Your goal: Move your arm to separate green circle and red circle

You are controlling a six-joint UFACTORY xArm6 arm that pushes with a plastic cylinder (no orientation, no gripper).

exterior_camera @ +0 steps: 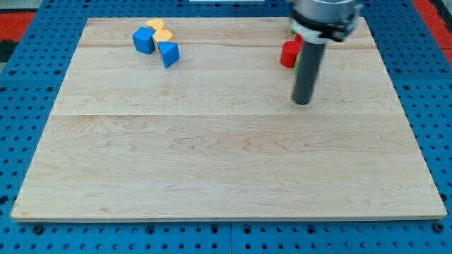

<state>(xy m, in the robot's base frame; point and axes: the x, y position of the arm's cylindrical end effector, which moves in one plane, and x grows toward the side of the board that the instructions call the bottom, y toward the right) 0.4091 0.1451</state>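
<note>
A red circle block (289,54) sits near the view's top right of the wooden board (212,155). A green block (298,59) touches its right side and is mostly hidden behind the rod, so its shape is unclear. My tip (302,102) rests on the board just below these two blocks, a little to the right of the red one. More red and green block bits (292,31) show above, under the arm's head, mostly hidden.
At the view's top left lies a cluster: a blue cube (144,39), a blue triangular block (169,53), and two yellow blocks (159,29) touching them. The board sits on a blue perforated table (28,85).
</note>
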